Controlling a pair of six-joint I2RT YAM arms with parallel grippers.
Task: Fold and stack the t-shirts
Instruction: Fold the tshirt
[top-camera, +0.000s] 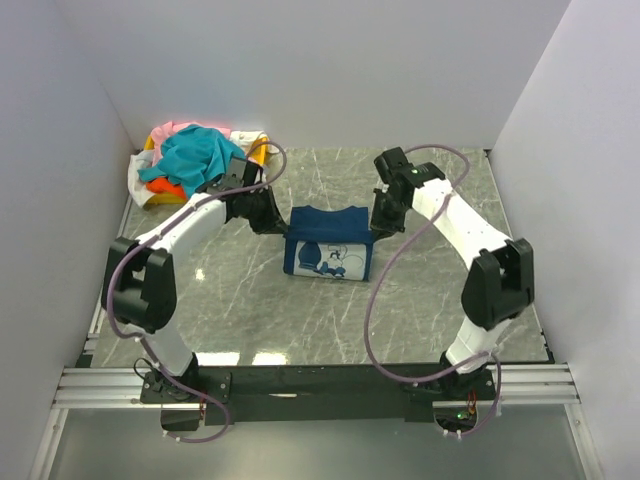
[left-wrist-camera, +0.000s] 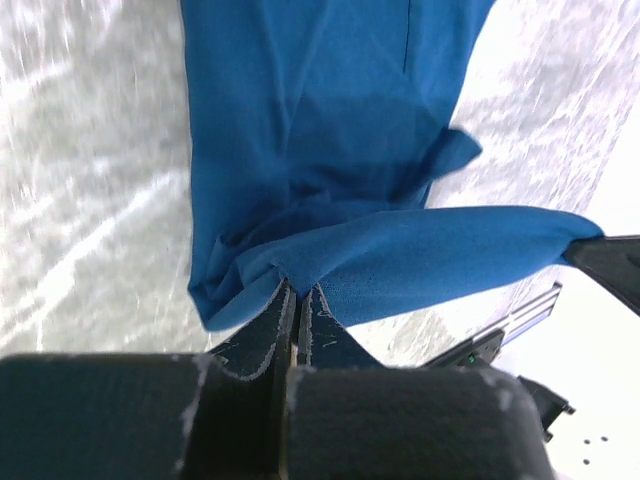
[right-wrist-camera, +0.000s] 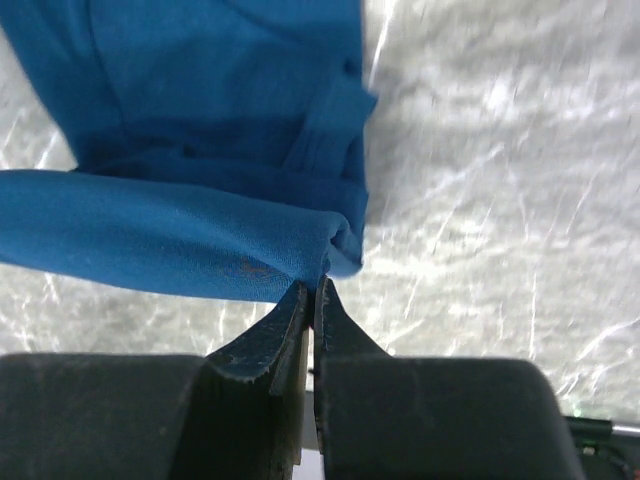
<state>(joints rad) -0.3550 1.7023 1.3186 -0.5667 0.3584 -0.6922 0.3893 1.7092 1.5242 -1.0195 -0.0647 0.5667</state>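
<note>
Item: navy shirt (top-camera: 328, 250), mid-fold, upper edge held raised. Left claw (left-wrist-camera: 298, 300) and right claw (right-wrist-camera: 313, 295) each clamped tight on a corner. Next, likely: lay the edge evenly onto the bench (top-camera: 240, 310).

— Where does your top view sit?
— High up and behind the arms (top-camera: 470, 240). I look down and forward over the whole table (top-camera: 300, 330), with the bases at my bottom edge.
— And the wrist views?
— Each looks along its own fingers, very close. I see the left gripper (left-wrist-camera: 297, 292) coming in from the left end and the right gripper (right-wrist-camera: 312, 290) from the right. All three views share the navy shirt (top-camera: 328, 240) and the table under it.
</note>
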